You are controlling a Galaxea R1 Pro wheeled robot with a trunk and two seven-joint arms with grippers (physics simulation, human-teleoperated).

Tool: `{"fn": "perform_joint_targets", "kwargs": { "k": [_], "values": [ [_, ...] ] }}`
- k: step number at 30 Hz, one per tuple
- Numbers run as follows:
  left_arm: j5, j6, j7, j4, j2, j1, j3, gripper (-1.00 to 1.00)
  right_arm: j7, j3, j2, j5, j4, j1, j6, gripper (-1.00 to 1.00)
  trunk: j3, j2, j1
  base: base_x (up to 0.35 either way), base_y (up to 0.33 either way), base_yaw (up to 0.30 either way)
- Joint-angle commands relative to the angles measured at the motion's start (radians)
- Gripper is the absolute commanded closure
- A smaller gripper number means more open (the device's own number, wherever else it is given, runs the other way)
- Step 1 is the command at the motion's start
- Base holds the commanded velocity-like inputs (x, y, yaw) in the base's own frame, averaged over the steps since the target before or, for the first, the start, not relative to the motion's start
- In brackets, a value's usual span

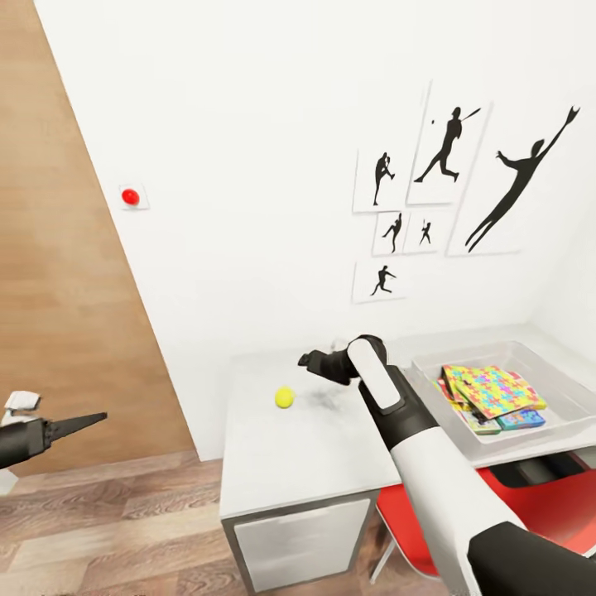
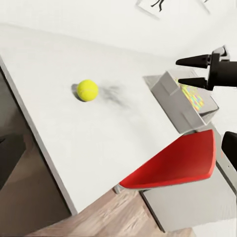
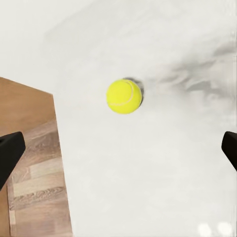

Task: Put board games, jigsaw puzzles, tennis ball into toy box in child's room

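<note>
Yellow-green tennis ball (image 1: 284,397) near desk (image 1: 273,463) left edge: lower right hand (image 1: 313,361), fingers spread wide, squarely over it, closing gently lest it roll.

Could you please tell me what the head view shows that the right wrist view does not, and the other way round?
Head view alone: the toy box on the table with a jigsaw puzzle lying on top of the board games, the baseball prints, the red wall knob, the red chair and the left gripper. Right wrist view alone: the seam on the tennis ball, seen close between the right gripper's spread fingertips. Both: ball, pale tabletop, wood floor.
</note>
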Motion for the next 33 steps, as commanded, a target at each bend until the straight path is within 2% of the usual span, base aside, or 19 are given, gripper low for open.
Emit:
{"fn": "perform_joint_targets", "kwargs": {
  "k": [1, 4, 9, 13, 19, 23, 25, 29, 33],
  "values": [
    [-0.002, 0.009, 0.024, 0.000, -0.001, -0.001, 0.000, -1.00, -0.012, 0.006, 0.002, -0.005, 0.001, -0.005, 0.001, -1.00, -0.001, -0.002, 0.001, 0.000, 0.000, 0.164],
    [-0.004, 0.009, 0.064, 0.000, -0.003, -0.001, -0.001, -1.00, -0.014, 0.010, 0.007, 0.010, 0.007, -0.012, 0.001, -1.00, 0.004, -0.002, 0.001, 0.000, 0.000, 0.164],
    [-0.005, 0.007, 0.095, 0.000, -0.005, -0.001, -0.002, -1.00, -0.014, 0.013, 0.007, 0.044, 0.011, -0.016, 0.003, -1.00, 0.011, -0.002, 0.001, 0.000, 0.000, 0.166],
    [-0.007, 0.003, 0.106, 0.000, -0.006, -0.001, -0.004, -1.00, -0.014, 0.013, 0.007, 0.056, 0.012, -0.017, 0.004, -1.00, 0.016, -0.002, 0.001, 0.000, 0.000, 0.146],
    [-0.008, -0.001, 0.165, -0.006, -0.012, -0.001, -0.011, -1.00, -0.011, 0.007, 0.001, 0.068, 0.005, -0.023, 0.011, -1.00, 0.017, -0.002, 0.001, 0.000, 0.000, 0.035],
    [-0.010, -0.001, 0.164, -0.009, -0.015, -0.001, -0.012, -1.00, -0.013, 0.004, 0.004, 0.091, 0.012, -0.023, 0.027, -1.00, 0.017, -0.002, 0.001, 0.007, 0.000, 0.000],
    [-0.010, -0.001, 0.163, -0.008, -0.016, -0.002, -0.012, -1.00, -0.015, 0.007, 0.003, 0.085, 0.017, -0.018, 0.020, -1.00, 0.017, -0.002, 0.001, 0.054, 0.000, 0.000],
    [-0.011, -0.001, 0.162, -0.008, -0.018, -0.002, -0.012, -1.00, -0.016, 0.015, -0.015, 0.087, 0.020, -0.014, 0.013, -1.00, 0.017, -0.002, 0.001, 0.160, 0.079, 0.000],
    [-0.011, -0.001, 0.162, -0.008, -0.019, -0.002, -0.012, -1.00, -0.014, 0.017, -0.022, 0.088, 0.021, -0.013, 0.012, -1.00, 0.017, -0.002, 0.001, 0.230, 0.149, 0.000]
  ]
}}
